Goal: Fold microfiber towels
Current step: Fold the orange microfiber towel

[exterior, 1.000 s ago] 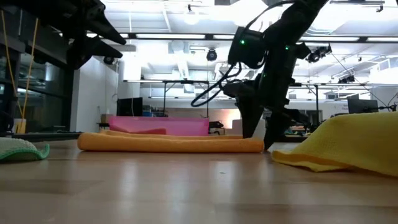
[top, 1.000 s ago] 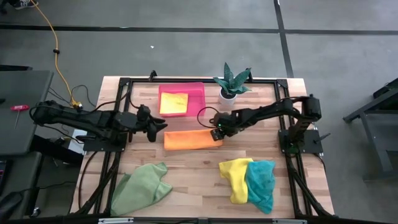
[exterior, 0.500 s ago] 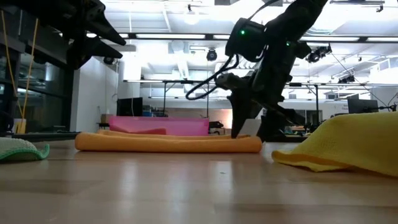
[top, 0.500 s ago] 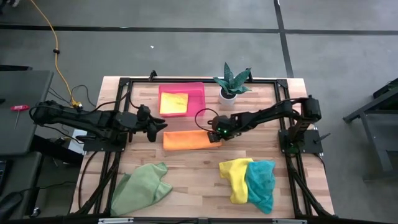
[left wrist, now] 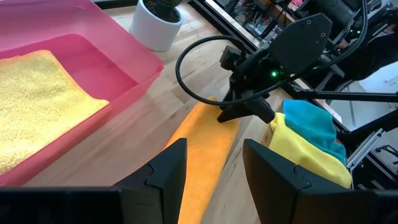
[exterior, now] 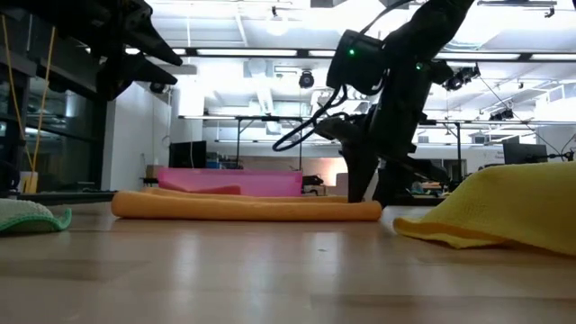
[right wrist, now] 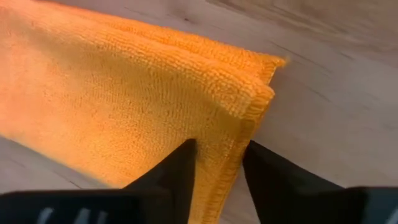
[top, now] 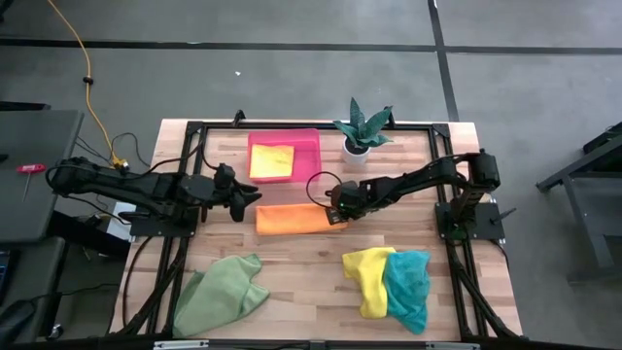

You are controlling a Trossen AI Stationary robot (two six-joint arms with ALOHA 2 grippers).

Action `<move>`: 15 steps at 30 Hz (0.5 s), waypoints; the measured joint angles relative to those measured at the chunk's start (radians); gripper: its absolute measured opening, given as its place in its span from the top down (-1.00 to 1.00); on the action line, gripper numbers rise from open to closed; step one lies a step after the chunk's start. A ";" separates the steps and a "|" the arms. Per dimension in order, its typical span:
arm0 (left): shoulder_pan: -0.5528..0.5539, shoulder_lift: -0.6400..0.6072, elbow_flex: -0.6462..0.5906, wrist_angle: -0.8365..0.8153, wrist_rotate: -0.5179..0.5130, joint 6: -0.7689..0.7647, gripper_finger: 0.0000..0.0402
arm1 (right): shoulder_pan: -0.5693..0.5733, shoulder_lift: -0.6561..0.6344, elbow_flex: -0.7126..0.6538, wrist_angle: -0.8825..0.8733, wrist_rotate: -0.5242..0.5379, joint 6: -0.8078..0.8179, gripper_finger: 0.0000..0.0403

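Observation:
A folded orange towel (top: pixel 296 218) lies flat as a long strip on the middle of the table. My right gripper (top: pixel 337 212) is down at its right end, closing on it. My left gripper (top: pixel 248 199) hovers open just off the strip's left end, above the table, touching nothing; its wrist view looks along the orange towel (left wrist: pixel 208 155). A folded yellow towel (top: pixel 271 160) lies in the pink tray (top: pixel 313 146). A light green towel (top: pixel 222 292) lies crumpled at the near left. A yellow towel (top: pixel 367 277) and a teal towel (top: pixel 408 282) lie together at the near right. My right gripper is closing its two fingers about the orange towel's right end (right wrist: pixel 233 134), by the hemmed edge close to a corner. Several folded layers sit in the gap. The fingers (exterior: pixel 360 180) come steeply from above. The towel lies flat on the table.
A potted plant (top: pixel 362 131) in a white pot stands at the far side, right of the pink tray. The black frame (top: pixel 185 224) runs along the table's edges. Bare wood lies between the orange strip and the near towels.
My right gripper has settled onto the orange towel's right end and its fingers are drawing together on the edge. The towel has stayed flat on the table.

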 joint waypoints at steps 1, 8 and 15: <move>0.000 0.000 0.000 0.000 0.000 0.000 0.26 | 0.000 0.000 0.000 -0.005 0.004 -0.016 0.44; 0.000 0.000 0.000 0.002 0.000 0.000 0.26 | 0.009 -0.010 0.000 -0.079 0.044 -0.180 0.95; 0.000 0.000 0.000 0.011 0.000 0.000 0.26 | 0.004 -0.120 -0.006 -0.388 0.147 -0.258 0.98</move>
